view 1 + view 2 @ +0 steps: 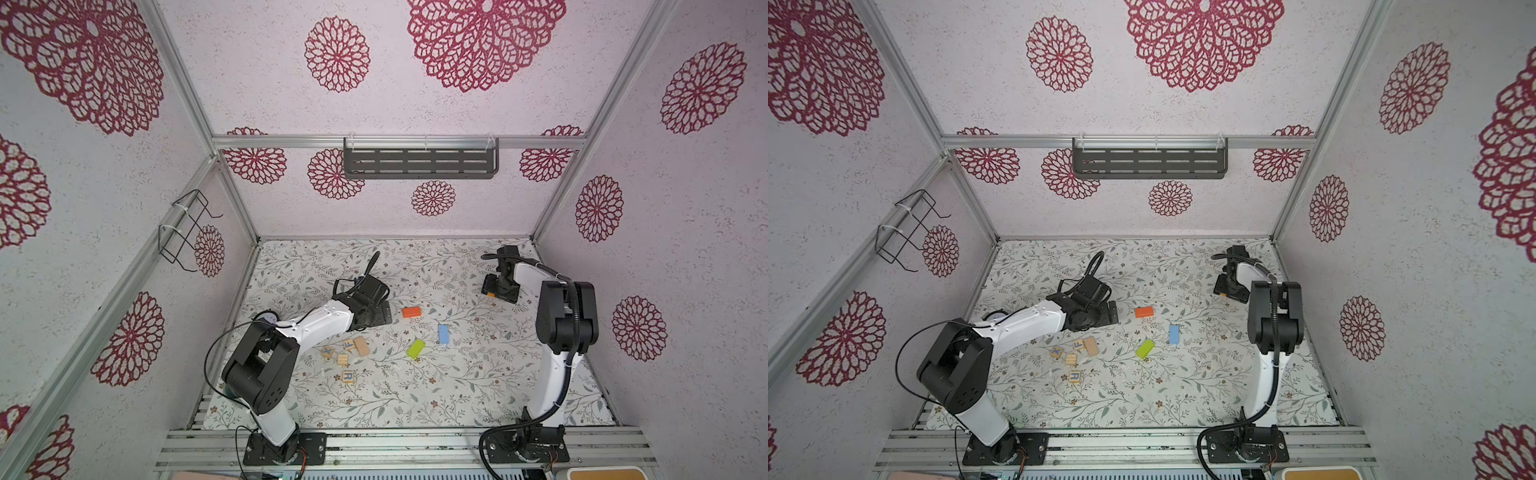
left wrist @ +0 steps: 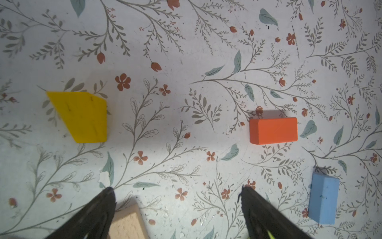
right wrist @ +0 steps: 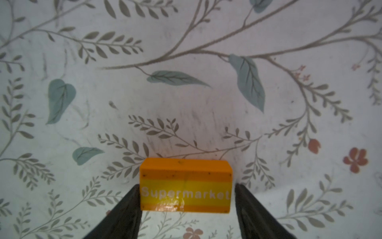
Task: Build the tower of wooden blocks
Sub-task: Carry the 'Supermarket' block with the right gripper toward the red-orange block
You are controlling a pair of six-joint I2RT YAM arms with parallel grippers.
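Observation:
In the right wrist view my right gripper [image 3: 186,186] stands open round an orange-yellow wood block [image 3: 185,186] lettered "Supermarket". One finger touches it and a thin gap shows at the other. In both top views this gripper [image 1: 496,293] is at the back right of the mat. My left gripper [image 2: 177,188] hangs open over bare mat, a tan block [image 2: 126,225] beside one finger. A yellow block [image 2: 80,117], an orange block [image 2: 272,130] and a light blue block [image 2: 323,198] lie apart ahead of it. No tower is in view.
In a top view the orange block [image 1: 411,311], blue block [image 1: 443,334], lime green block [image 1: 416,348], tan block [image 1: 361,345] and lettered cubes [image 1: 348,376] lie scattered mid-mat. A dark shelf [image 1: 419,162] hangs on the back wall and a wire rack [image 1: 183,230] on the left wall.

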